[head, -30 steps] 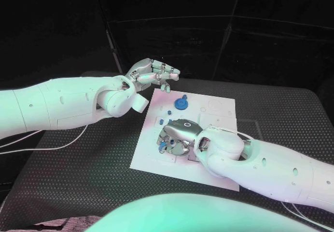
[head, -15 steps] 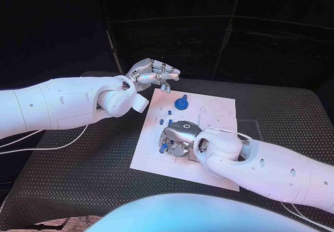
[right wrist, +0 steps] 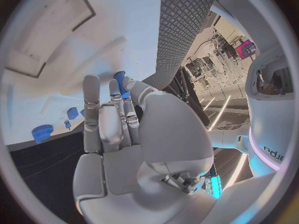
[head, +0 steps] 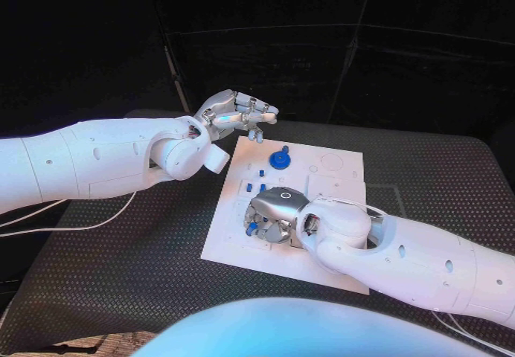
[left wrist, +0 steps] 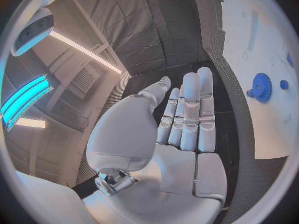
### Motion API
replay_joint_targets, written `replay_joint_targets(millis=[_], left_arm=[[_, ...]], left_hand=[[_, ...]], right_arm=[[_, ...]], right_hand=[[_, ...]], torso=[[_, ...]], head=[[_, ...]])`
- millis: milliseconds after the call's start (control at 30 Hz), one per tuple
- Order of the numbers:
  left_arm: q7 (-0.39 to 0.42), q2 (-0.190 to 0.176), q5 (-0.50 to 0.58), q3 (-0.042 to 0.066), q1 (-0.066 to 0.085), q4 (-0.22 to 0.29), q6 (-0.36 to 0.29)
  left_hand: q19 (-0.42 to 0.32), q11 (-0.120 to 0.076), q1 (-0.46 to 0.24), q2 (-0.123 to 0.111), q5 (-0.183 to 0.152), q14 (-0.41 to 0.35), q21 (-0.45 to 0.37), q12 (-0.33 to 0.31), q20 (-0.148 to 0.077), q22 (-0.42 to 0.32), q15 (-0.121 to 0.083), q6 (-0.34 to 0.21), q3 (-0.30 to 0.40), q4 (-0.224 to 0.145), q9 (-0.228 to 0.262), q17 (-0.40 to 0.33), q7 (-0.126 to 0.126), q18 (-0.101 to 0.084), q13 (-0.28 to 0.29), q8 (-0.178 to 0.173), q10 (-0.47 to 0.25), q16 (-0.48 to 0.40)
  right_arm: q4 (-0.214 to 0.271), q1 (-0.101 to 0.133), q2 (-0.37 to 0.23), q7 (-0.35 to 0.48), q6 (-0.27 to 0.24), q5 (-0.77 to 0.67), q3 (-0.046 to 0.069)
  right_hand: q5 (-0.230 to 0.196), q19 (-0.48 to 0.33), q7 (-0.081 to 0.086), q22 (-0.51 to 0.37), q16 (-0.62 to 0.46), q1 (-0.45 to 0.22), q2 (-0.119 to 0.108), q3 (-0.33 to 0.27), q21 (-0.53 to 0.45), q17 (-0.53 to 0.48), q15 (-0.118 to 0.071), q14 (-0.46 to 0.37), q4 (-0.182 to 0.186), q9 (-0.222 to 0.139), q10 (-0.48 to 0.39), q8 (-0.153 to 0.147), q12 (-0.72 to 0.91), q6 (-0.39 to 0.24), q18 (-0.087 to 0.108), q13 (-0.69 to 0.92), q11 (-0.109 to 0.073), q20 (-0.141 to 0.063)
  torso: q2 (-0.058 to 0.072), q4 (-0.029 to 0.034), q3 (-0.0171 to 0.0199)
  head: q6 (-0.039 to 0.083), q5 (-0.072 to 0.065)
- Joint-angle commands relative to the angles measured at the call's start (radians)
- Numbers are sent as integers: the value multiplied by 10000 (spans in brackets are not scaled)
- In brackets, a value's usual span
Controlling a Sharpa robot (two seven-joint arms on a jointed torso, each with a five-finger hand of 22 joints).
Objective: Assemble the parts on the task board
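Right hand on board, holding 1 blue part; little change over 1.0 s.

My right hand (head: 274,216) sits low over the task board (head: 327,178) near its left edge, fingers closed round a small blue part (right wrist: 121,82); it has crept slightly toward that edge since 1.0 s ago. My left hand (head: 238,113) still hovers off the board's far left corner, fingers loosely curled, holding nothing. The blue gear (head: 279,159) rests near the far edge, unmoved.

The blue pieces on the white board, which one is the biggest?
The round blue gear, near the board's far edge close to the left hand. It is a wide toothed disc; the other blue pieces are small pegs.
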Motion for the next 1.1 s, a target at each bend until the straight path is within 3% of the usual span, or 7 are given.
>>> replay_joint_targets(millis=[33, 133, 233, 667, 900, 1100], left_arm=[[30, 19, 45, 8, 17, 0, 87], [25, 23, 45, 8, 17, -4, 94], [18, 25, 45, 8, 17, -7, 102], [-17, 18, 45, 8, 16, -17, 131], [-30, -4, 45, 8, 16, -8, 141], [-40, -40, 45, 8, 16, -7, 143]], left_hand=[[-25, -28, -23, 12, -6, -58, -50, 37, 56, -14, 23, -9, -65, -7, -16, -12, 27, 60, -7, -41, -67, -56], [-25, -28, -23, 12, -6, -58, -50, 37, 56, -14, 23, -9, -65, -7, -16, -12, 27, 60, -7, -41, -67, -56], [-22, -22, -18, 15, -6, -61, -60, 39, 59, -23, 28, -21, -75, -5, -17, -15, 33, 59, -7, -46, -77, -57], [-21, -20, -16, 16, -6, -63, -63, 40, 60, -26, 29, -25, -79, -5, -17, -16, 36, 58, -7, -48, -81, -57], [-21, -20, -16, 16, -6, -63, -63, 40, 60, -26, 29, -25, -79, -5, -17, -16, 36, 58, -7, -48, -81, -57], [-19, -15, -14, 18, -6, -66, -71, 41, 63, -33, 33, -34, -88, -2, -17, -19, 41, 58, -7, -51, -90, -58]], right_arm=[[-49, -14, 40, -63, 137, -135, -44], [-61, -14, 71, -30, 103, -143, -62], [-60, -14, 97, 22, 14, -149, -85], [32, -15, 39, 235, -499, -205, -113], [375, -65, -265, 409, -1279, -158, -113], [973, -82, -986, 887, -2528, 336, -105]], right_hand=[[31, -139, 235, -164, -86, -199, -200, -101, -143, -117, 137, 147, 40, -65, -559, -262, -332, -415, -56, -108, 162, 79], [97, -232, 314, -301, -60, -336, -377, -195, -235, -96, 258, 146, 79, -173, -1056, -518, -593, -834, -40, -122, 306, 184], [85, -271, 283, -358, -29, -364, -491, -268, -277, -75, 288, 147, 63, -213, -1283, -685, -678, -1102, -14, -108, 342, 246], [41, -440, 274, -620, -97, -332, -571, -331, -432, -230, 302, 95, 13, -215, -1422, -774, -694, -1301, 40, -96, 352, 279], [153, -538, 268, -721, -144, -320, -671, -454, -505, -348, 328, 30, -29, -220, -1654, -802, -684, -1632, 59, -90, 376, 306], [243, -646, 239, -755, -407, -276, -756, -749, -578, -853, 383, -173, -86, -214, -2105, -795, -589, -2148, 59, -82, 437, 356]], torso=[[-5, -5, -6], [-4, -4, -1], [-1, 0, 1], [-2, -4, 2], [2, -9, 8], [-16, -13, -3]], head=[[-2, -10], [-2, -13], [-2, -14], [-2, -23], [-2, -25], [-2, -91]])
